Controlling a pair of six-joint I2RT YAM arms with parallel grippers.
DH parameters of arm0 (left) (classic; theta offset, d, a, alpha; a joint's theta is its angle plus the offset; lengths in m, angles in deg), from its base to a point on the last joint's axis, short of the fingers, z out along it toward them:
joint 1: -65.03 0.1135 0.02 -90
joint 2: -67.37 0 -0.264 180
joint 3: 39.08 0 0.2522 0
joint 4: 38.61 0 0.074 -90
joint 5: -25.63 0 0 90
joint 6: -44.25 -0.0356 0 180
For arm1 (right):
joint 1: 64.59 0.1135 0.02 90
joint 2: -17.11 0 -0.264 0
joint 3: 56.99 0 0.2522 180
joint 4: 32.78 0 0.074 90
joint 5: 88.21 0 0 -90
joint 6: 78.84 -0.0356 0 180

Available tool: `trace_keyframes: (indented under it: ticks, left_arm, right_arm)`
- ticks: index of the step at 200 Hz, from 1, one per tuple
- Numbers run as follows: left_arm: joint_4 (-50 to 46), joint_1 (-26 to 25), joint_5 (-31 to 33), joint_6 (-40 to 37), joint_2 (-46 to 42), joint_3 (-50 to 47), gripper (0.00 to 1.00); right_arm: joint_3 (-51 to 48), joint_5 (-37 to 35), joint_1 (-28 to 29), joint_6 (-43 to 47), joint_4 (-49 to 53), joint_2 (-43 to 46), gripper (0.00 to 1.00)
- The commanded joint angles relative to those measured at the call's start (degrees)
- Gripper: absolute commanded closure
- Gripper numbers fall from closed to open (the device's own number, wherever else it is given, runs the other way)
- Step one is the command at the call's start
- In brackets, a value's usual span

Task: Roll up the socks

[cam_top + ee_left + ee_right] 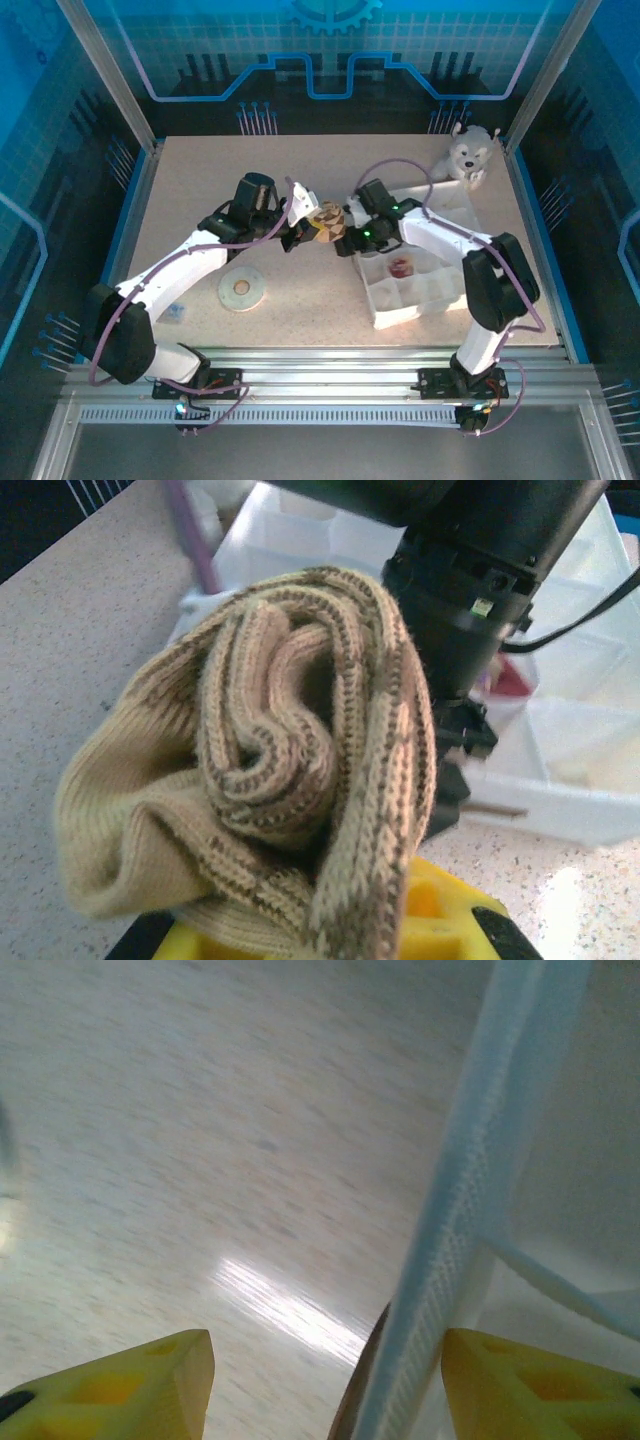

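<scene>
Mid-table, just left of the tray (420, 308), L gripper (303, 228) pinches the argyle sock (270, 770), which is bunched into a loose roll. R gripper (325, 1370) sits just beside it, fingers (140, 1385) spread w/ the tray wall btwn them, clear of both. A red item (401, 267) lies in a tray compartment; can't tell what it is. Plush dog (467, 152) sits at the far R corner.

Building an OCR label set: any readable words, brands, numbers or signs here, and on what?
No text is legible.
On the right arm, a pale sticker: too small to read.
On the backdrop, a gear graphic: symbol, no words.
On the argyle sock: pattern only, no label.
</scene>
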Motion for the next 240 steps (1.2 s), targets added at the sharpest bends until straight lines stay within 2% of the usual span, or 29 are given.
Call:
trace_keyframes:
  ticks: [1, 41, 86, 112, 148, 197, 240]
  left_arm:
    - [-1.6, -0.2, 3.2, -2.2, -4.0, -0.5, 1.0]
    - [-1.4, 0.1, 7.3, -2.7, -8.4, -2.3, 1.0]
    - [0.4, -0.7, 6.3, -0.5, -8.0, -1.4, 1.0]
    - [0.8, -4.7, 7.5, -1.8, -2.6, 2.1, 1.0]
    - [2.8, -11.0, 9.3, -2.2, 7.7, 9.2, 1.0]
    - [6.1, -16.5, 11.0, -2.1, 20.7, 18.6, 1.0]
    - [8.3, -17.4, 11.2, -0.7, 28.5, 24.2, 1.0]
  right_arm:
    - [5.9, 4.4, 3.5, -5.3, -6.4, -2.5, 0.39]
    - [12.9, 2.3, 3.8, -5.8, -4.4, -3.7, 0.39]
    - [9.8, -3.1, -4.2, -0.5, 3.5, 5.1, 0.38]
    - [5.6, -4.9, -10.9, 1.8, 5.9, 11.8, 0.38]
    - [-0.3, -5.9, -19.2, 4.9, 9.0, 17.4, 0.54]
    - [-11.2, -6.7, -26.8, 6.1, 9.5, 21.9, 0.51]
    - [-13.3, -7.7, -27.9, 7.3, 8.9, 21.5, 0.53]
